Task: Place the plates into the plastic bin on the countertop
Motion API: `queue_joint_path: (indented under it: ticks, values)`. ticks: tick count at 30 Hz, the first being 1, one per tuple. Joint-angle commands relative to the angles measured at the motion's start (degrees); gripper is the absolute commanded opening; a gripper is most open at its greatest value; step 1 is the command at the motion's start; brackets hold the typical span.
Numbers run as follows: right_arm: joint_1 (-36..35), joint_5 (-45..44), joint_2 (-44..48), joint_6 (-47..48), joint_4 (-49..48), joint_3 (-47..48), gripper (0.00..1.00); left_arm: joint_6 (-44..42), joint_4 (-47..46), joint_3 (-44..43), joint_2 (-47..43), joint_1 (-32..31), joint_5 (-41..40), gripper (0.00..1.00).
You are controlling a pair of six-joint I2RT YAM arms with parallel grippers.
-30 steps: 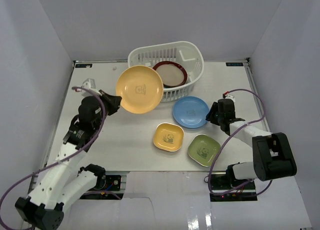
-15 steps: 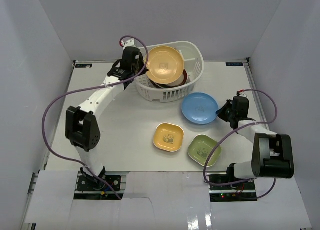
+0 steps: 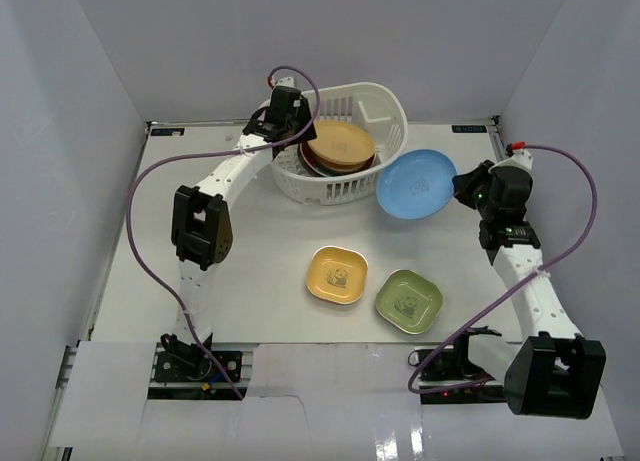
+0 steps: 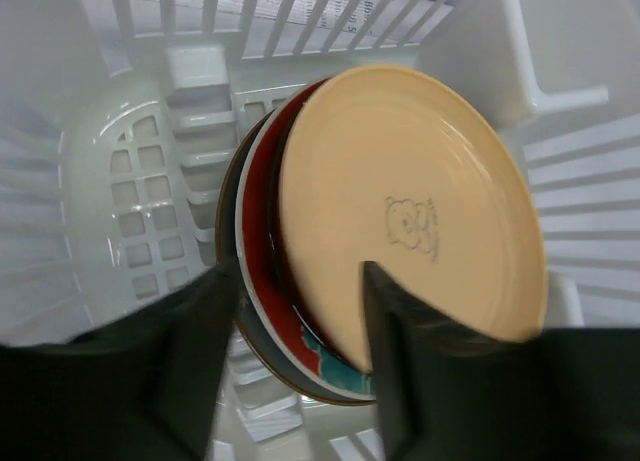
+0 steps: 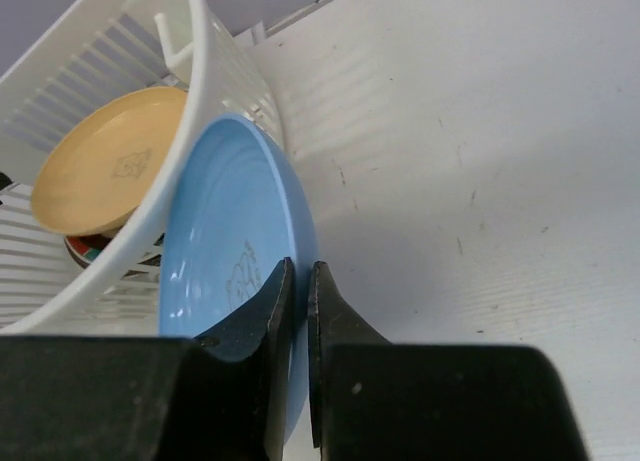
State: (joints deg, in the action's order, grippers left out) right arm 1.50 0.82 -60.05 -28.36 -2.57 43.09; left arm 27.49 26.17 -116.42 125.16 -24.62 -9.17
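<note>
Hovering over the bin (image 3: pixel 388 109) with the left gripper (image 3: pixel 293 126), spread apart and gripping nothing. Looks down at a slant, in the left wrist view, past two dark fingers (image 4: pixel 200 371) onto the orange plate (image 4: pixel 410 211). Finds that plate lying flat on top of a stack inside the bin, panda mark up. Shows a red-and-teal plate (image 4: pixel 260 251) just beneath it and a darker rim below that.

Pinches the blue plate (image 3: pixel 415 184) at its right rim with the right gripper (image 3: pixel 462 187), pressed tight on the thin edge. Holds it tilted and clear of the counter (image 3: pixel 250 251), hollow side toward the camera above. Keeps it just beside the bin's right wall, outside the basket; cannot tell whether touching it.

Leaves two rounded-square plates flat on the counter, near its front edge and well apart from the bin. Places the yellow plate (image 3: pixel 337 274) to the left and the green plate (image 3: pixel 408 301) just beside it on the right, close but not touching. Shows a panda mark in each.
</note>
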Motion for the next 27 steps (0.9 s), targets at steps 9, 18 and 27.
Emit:
queue_joint_path:
  ticks: [9, 18, 27]
  values:
    - [-12.57, -6.09, -11.32, 0.84, 0.01, 22.82, 0.08, -3.24, -2.26, 7.75, -25.64, 1.86, 3.63, 0.81]
    - [-13.01, -10.22, 1.77, 9.63, 12.93, 17.83, 0.08, 3.98, -9.74, 53.29, -54.12, 1.59, 9.08, 0.79]
    - [-11.44, -15.24, 4.78, 10.00, 15.40, 2.98, 0.51, 7.23, -10.18, 69.65, -59.42, -2.36, 17.69, 0.78]
